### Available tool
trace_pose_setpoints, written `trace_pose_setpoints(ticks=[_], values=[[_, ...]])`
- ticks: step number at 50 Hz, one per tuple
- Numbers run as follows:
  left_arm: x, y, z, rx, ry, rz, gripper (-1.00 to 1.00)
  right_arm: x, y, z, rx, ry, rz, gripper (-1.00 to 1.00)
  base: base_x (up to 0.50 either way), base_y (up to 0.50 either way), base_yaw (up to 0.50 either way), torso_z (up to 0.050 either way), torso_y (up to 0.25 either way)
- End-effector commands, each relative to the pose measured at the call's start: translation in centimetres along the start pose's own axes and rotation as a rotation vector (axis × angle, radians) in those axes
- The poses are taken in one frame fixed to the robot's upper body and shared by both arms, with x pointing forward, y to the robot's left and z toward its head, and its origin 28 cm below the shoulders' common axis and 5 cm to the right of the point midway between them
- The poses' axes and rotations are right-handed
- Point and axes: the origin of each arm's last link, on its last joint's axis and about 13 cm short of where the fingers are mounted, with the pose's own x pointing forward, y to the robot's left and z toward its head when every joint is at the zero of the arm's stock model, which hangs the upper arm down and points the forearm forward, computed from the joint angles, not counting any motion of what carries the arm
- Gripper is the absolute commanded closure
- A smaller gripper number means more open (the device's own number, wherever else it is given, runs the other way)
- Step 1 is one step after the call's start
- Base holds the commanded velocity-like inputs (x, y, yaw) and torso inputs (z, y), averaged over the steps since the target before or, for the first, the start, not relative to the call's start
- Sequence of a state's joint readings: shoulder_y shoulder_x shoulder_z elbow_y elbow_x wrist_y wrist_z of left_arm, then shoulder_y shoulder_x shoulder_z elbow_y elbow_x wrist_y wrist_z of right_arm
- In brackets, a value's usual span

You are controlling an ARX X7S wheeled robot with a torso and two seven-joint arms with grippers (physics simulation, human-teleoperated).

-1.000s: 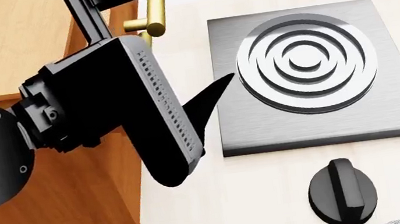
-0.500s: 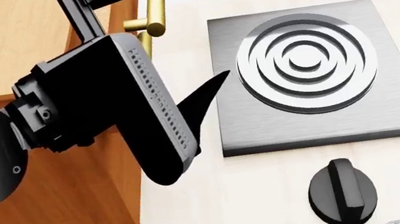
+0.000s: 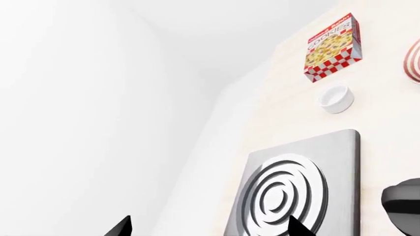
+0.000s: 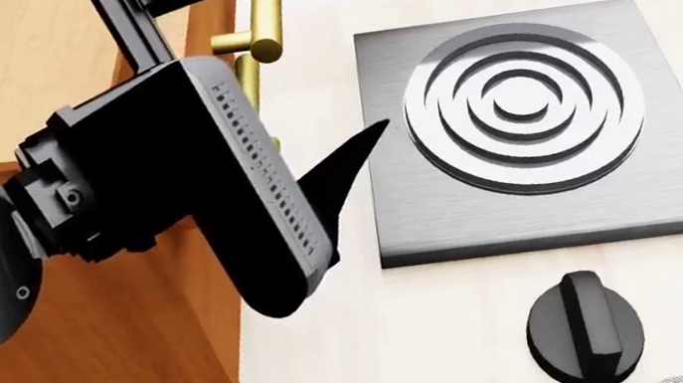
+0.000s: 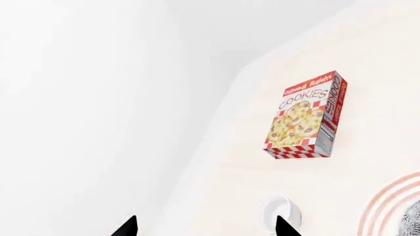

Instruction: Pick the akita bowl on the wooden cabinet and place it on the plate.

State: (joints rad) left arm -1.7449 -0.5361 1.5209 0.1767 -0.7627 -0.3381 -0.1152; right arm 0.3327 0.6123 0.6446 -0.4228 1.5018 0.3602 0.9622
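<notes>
My left end effector (image 3: 210,230) hangs wide open and empty, seemingly ready to grasp, while the small white bowl (image 3: 335,98) sits far ahead on the tabletop (image 3: 276,98), beside the plate (image 3: 414,61), not on it.

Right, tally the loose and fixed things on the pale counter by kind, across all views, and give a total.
Cookie box: 1
Small white bowl: 1
Red-ringed plate, only partly in view: 1
Hob plate: 1
Black knob: 1
Wooden cabinet: 1
Grey patterned bowl: 1
Total: 7
</notes>
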Motion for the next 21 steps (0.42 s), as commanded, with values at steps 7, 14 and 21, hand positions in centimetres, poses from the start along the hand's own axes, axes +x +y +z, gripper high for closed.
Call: trace_pose_setpoints(ticks=[7, 14, 21], values=[[0.2, 0.3, 0.5, 0.01, -0.011, -0.008, -1.0, -3.5, 5.7, 1.8, -0.006, -0.027, 0.266, -1.0, 0.0, 0.0, 0.0, 0.0, 0.0], [0.1, 0.2, 0.3, 0.004, -0.011, -0.005, -1.0, -5.3, 7.5, 2.4, -0.007, -0.026, 0.359, -1.0, 0.0, 0.0, 0.0, 0.0, 0.0], [-0.1, 0.3, 0.3, 0.004, -0.012, 0.002, -1.0, -7.0, 9.2, 3.1, -0.02, -0.03, 0.446, -1.0, 0.0, 0.0, 0.0, 0.0, 0.0]])
